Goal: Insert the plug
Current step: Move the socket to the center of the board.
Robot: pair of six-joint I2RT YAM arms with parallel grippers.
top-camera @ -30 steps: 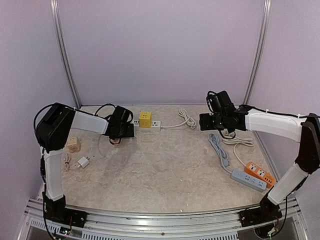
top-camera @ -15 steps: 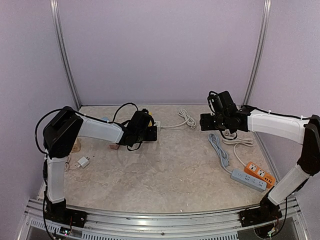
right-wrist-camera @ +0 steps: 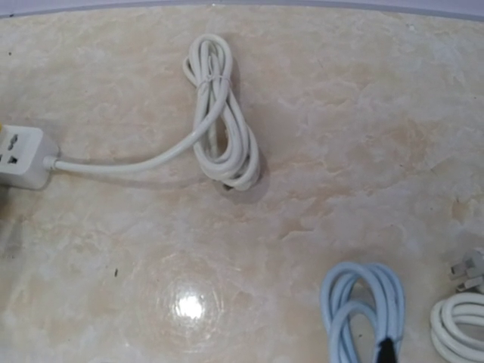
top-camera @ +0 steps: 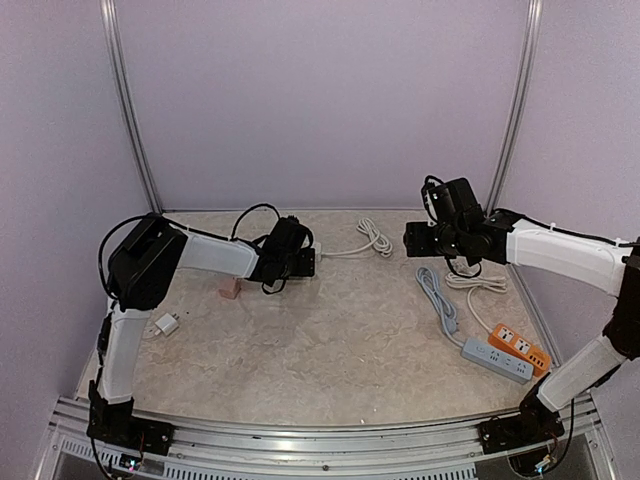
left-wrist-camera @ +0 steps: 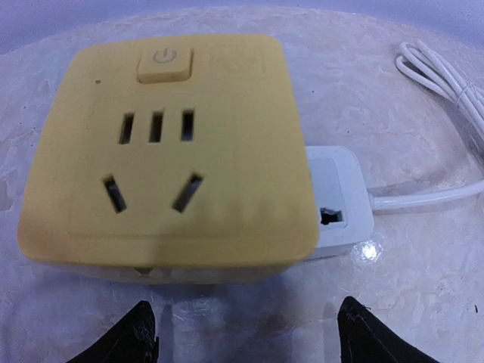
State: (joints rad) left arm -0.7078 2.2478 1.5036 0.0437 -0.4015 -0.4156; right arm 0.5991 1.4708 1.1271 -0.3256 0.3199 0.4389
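2 claws: left claw (left-wrist-camera: pixel 246 340) wide near yellow socket (left-wrist-camera: pixel 170 151); right claw (top-camera: pixel 412 241) unclear, cropped.

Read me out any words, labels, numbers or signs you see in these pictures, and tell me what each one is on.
Power sign, a circle with a stroke: on the button of the yellow socket cube.
No words, brands or numbers can be read in any view.
Orange power strip and grey power strip: any print is too small to read.

pale lilac walls (top-camera: pixel 320 100), marbled tabletop (top-camera: pixel 330 330)
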